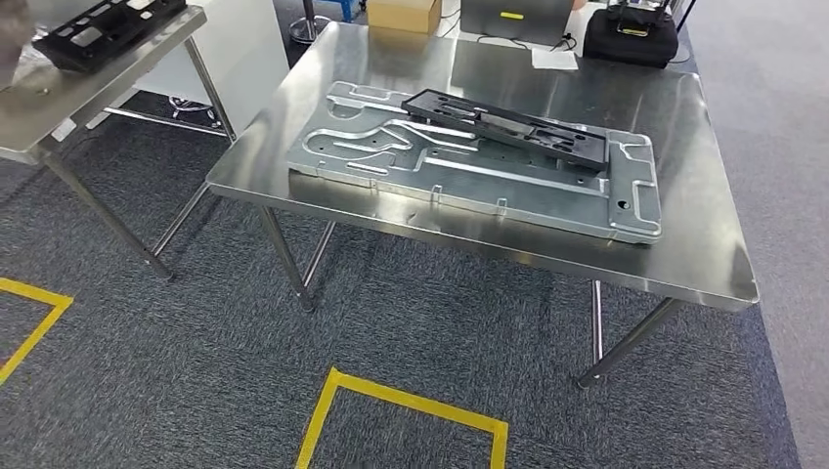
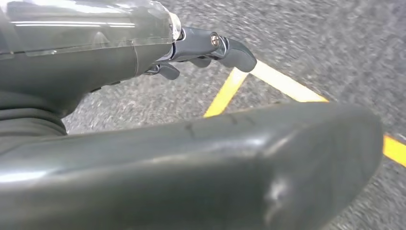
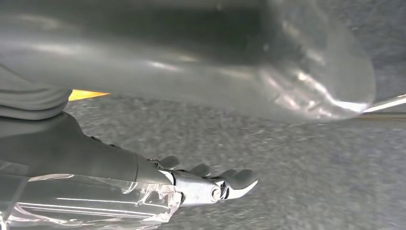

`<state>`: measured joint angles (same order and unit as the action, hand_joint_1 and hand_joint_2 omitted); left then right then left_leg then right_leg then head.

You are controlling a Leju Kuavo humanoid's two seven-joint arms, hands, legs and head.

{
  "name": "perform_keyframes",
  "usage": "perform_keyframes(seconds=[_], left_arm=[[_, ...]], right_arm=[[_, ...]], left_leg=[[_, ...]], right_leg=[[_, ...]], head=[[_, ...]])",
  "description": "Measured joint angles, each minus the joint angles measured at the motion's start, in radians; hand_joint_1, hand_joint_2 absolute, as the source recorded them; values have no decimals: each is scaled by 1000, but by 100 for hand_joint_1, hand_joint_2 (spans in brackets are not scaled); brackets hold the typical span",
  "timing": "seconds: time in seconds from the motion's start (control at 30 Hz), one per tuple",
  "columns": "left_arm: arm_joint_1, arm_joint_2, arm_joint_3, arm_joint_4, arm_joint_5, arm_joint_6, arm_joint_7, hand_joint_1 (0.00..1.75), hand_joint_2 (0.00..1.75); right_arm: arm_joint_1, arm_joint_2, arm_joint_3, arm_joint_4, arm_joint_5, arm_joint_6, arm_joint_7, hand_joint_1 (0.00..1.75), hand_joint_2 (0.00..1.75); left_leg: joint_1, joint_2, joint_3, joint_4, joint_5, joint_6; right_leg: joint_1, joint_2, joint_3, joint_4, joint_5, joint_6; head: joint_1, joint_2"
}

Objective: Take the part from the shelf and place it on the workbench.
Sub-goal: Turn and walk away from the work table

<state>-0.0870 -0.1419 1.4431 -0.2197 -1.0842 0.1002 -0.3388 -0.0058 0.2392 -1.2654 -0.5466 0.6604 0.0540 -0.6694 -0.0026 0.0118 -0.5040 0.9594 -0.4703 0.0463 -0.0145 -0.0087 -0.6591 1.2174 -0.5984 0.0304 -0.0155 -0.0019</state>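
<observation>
The left hand (image 2: 201, 48) hangs over grey carpet (image 2: 311, 43) w/ yellow tape lines (image 2: 282, 84). Its dark fingers (image 2: 234, 52) are stretched out and apart from the thick thumb, w/ nothing between them - the hand is empty and not closed. The right hand (image 3: 206, 184) is the same: fingers (image 3: 237, 177) extended above the carpet, holding nothing, a clear plastic wrap around the wrist part.

Going outward, in the head view, a steel workbench (image 1: 704, 264) stands in front, on thin metal legs. On its top lies a big silver metal plate (image 1: 489, 181) w/ pressed ribs and cutouts, flat on the surface. On the far edge of this plate rests a long black part (image 1: 508, 125), approx. parallel to the plate's long side, touching it.

At the left a second steel table (image 1: 59, 117) stands apart from the workbench; on it lies another black part (image 1: 103, 29), partly cut by the picture border. If this table is the shelf - I cannot tell.

Behind the workbench: a cardboard box (image 1: 403, 14) and a black bag (image 1: 631, 37). Yellow tape squares (image 1: 401, 401) are marked on the carpet before the workbench.
</observation>
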Motion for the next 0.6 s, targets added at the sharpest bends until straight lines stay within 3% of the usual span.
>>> perform_keyframes(seconds=[0.03, 0.07, 0.1, 0.2, 0.27, 0.33, 0.4, 0.47, 0.53, 0.57, 0.6], left_arm=[[1, 0, 0, 0, -1, 0, -1, 0, 0], [2, -1, 0, 0, -1, 0, -1, 0, 0], [2, -1, 0, 0, -2, 0, -1, 0, 0], [3, -3, 0, 0, -2, 0, -1, 0, 0], [3, -4, 0, 0, -4, 2, -2, 0, 0], [3, -3, 0, 0, -6, 6, -2, 0, 0], [4, -3, 0, 0, -8, 9, -2, 0, 0], [4, -2, 0, 0, -10, 11, -2, 0, 0], [4, -2, 0, 0, -13, 12, -1, 0, 0], [5, -2, 0, 0, -14, 12, -1, 0, 0], [5, -2, 0, 0, -14, 13, 0, 0, 0]], right_arm=[[0, -4, -6, 10, 2, -1, 1, 0, 0], [-1, -9, -12, 19, 3, -1, 1, 0, 0], [-2, -12, -15, 26, 4, -2, 2, 0, 0], [-5, -19, -23, 40, 7, -5, 5, 0, 0], [-8, -22, -25, 54, 41, -44, 51, 0, 0], [-11, -24, -25, 78, 93, -112, 139, 0, 0], [-12, -27, -25, 98, 119, -150, 191, 0, 0], [-11, -28, -25, 114, 130, -167, 213, 0, 0], [-11, -32, -25, 136, 146, -188, 248, 0, 0], [-12, -34, -25, 150, 158, -201, 276, 0, 0], [-13, -36, -25, 165, 172, -212, 311, 0, 0]], left_leg=[[-2, -8, -13, 1, 9, 0], [-3, -16, -24, 3, 18, -1], [-3, -25, -33, 6, 25, -3], [-4, -48, -54, 17, 40, -13], [-5, -58, -63, 24, 47, -23], [-5, -68, -69, 27, 53, -34], [-4, -57, -86, 60, 28, -45], [1, -33, -133, 171, -42, -57], [6, -24, -184, 301, -100, -67], [8, -22, -193, 332, -105, -70], [9, -19, -179, 318, -88, -70]], right_leg=[[1, 4, -12, 52, -19, 0], [1, 5, -8, 72, -15, 0], [1, 7, 18, 48, 7, -2], [1, 36, 163, -172, 70, -14], [4, 52, 201, -242, 71, -22], [4, 42, 199, -247, 74, -31], [0, 24, 196, -251, 81, -45], [0, 6, 189, -252, 86, -55], [2, -12, 181, -248, 88, -57], [2, -21, 179, -246, 88, -57], [2, -31, 178, -244, 88, -56]], head=[[0, 0], [0, 0], [0, 0], [-1, 0], [-1, 0], [-1, 0], [-3, 0], [-6, 0], [-7, 0], [-7, 0], [-7, 0]])
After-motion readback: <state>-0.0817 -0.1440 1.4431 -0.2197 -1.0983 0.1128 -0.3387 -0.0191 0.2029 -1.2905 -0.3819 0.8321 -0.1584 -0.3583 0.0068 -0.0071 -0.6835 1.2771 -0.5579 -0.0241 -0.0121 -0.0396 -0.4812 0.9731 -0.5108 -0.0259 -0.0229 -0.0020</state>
